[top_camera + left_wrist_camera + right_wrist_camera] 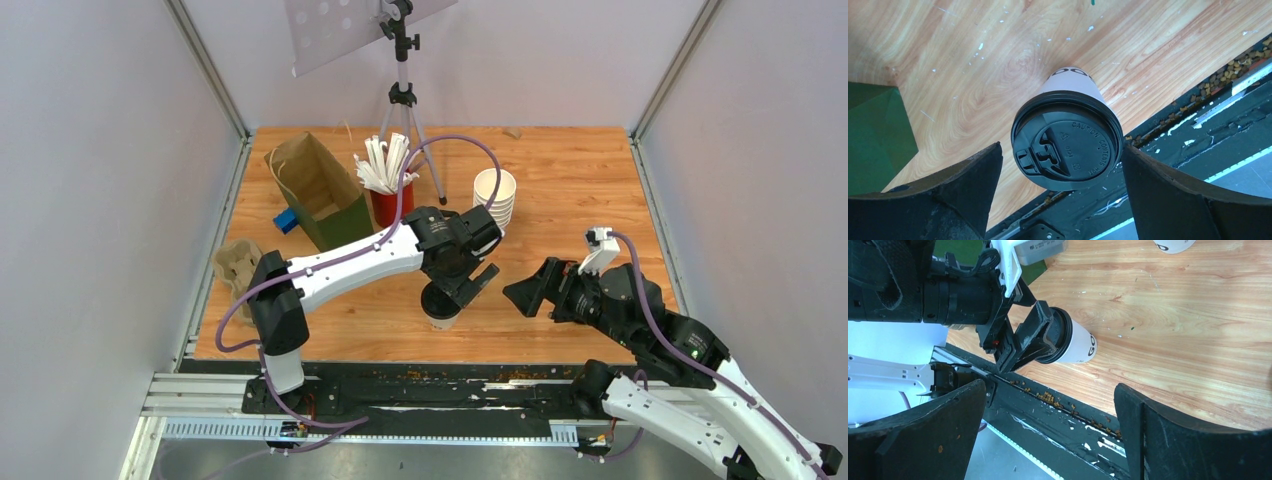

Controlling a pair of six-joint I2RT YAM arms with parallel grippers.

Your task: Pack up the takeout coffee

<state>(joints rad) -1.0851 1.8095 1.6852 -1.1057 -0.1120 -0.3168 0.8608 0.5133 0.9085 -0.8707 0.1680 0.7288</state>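
Note:
The takeout coffee is a white paper cup (pixel 443 318) that stands upright near the table's front edge with its black lid (pixel 1067 147) on. In the left wrist view the cup's white wall (pixel 1070 82) tapers away below the lid. My left gripper (pixel 457 290) hangs just over it, open, one finger on each side of the lid's rim: a gap shows on the left, while the right finger is very close. The right wrist view shows the cup (pixel 1079 344) with those fingers (pixel 1032 337) around its top. My right gripper (pixel 520 293) is open and empty, to the cup's right.
A brown paper bag (pixel 318 190) stands open at the back left, with a blue block (pixel 287 221) beside it. A red cup of straws (pixel 385 200), a stack of white cups (pixel 494 195) and a tripod (pixel 402 95) stand behind. A cardboard cup carrier (pixel 235 268) lies left.

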